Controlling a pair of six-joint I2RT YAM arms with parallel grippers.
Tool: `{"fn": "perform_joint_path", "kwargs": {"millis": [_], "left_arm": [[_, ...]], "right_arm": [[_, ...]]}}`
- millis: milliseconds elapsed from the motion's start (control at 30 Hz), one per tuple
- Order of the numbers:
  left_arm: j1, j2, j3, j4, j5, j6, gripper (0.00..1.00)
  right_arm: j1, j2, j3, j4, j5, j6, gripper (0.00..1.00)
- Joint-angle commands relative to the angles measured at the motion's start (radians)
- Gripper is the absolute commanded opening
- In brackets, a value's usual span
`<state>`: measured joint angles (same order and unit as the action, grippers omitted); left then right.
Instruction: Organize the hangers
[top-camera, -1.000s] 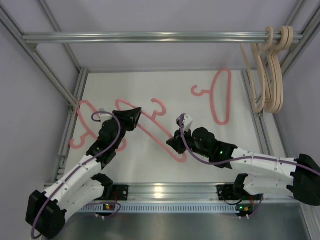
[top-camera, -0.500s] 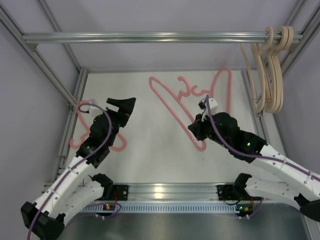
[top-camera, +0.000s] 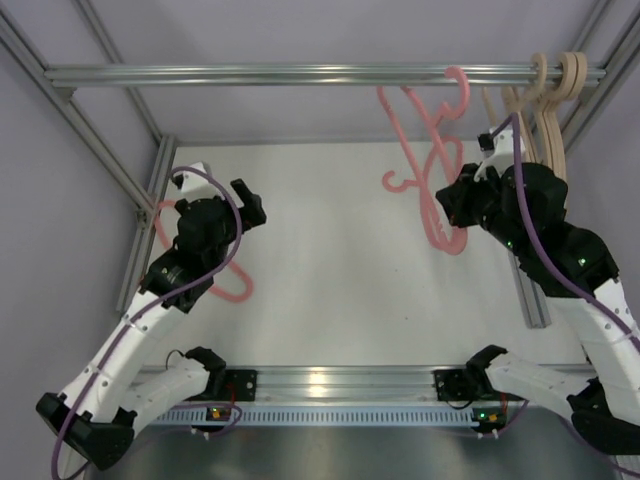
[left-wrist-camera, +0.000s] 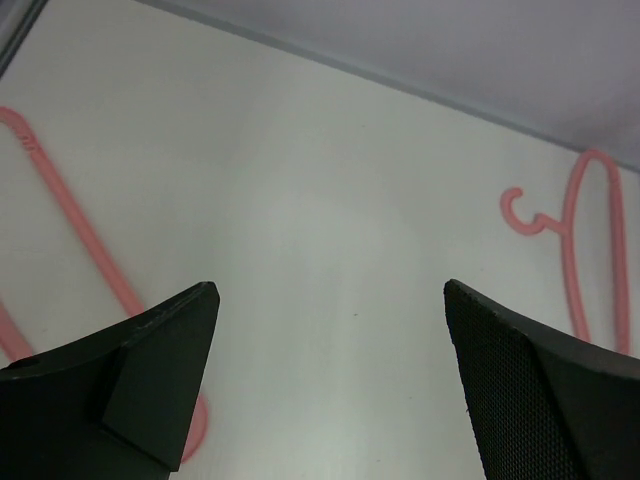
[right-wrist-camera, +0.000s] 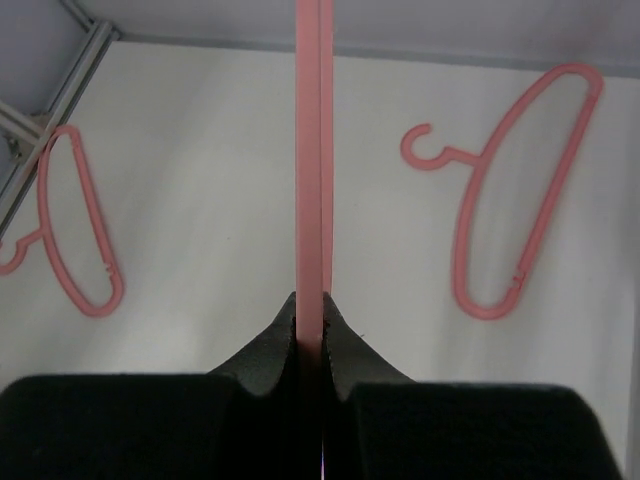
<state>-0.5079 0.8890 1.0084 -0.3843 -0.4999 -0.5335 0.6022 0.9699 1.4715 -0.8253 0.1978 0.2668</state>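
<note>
My right gripper (top-camera: 452, 205) (right-wrist-camera: 312, 310) is shut on a pink hanger (top-camera: 396, 115) (right-wrist-camera: 312, 150) and holds it high at the back right. The hanger's hook is up by the rail (top-camera: 300, 75). Several beige hangers (top-camera: 545, 110) hang on that rail at the far right. A second pink hanger (top-camera: 392, 183) (right-wrist-camera: 510, 190) (left-wrist-camera: 590, 240) lies on the table below the held one. A third pink hanger (top-camera: 237, 291) (left-wrist-camera: 80, 230) (right-wrist-camera: 80, 230) lies at the left edge. Beside it my left gripper (top-camera: 252, 205) (left-wrist-camera: 330, 288) stands wide open, with nothing between its fingers.
The white table (top-camera: 330, 270) is boxed in by aluminium frame posts (top-camera: 140, 230) left and right. A low rail (top-camera: 330, 378) runs along the near edge by the arm bases. Grey walls close off the sides and back.
The right arm carried the pink hanger from the table's middle up to the back right by the rail. The left gripper let go of it, opened wide and drew back left.
</note>
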Motion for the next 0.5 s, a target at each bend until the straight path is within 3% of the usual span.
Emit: {"fn": "perform_joint_path", "kwargs": {"millis": [0,167,467], "left_arm": [[0.012,0.028,0.035,-0.082,-0.005,0.170,0.98],[0.019,0.103,0.035,-0.143,0.063,0.222,0.98],[0.022,0.148,0.010,-0.205,0.057,0.296,0.98]], "right_arm": [[-0.096,0.052,0.111,-0.093,-0.078,-0.038,0.00],[-0.240,0.124,0.211,-0.139,-0.231,-0.049,0.00],[-0.352,0.227,0.299,-0.179,-0.279,-0.072,0.00]]}}
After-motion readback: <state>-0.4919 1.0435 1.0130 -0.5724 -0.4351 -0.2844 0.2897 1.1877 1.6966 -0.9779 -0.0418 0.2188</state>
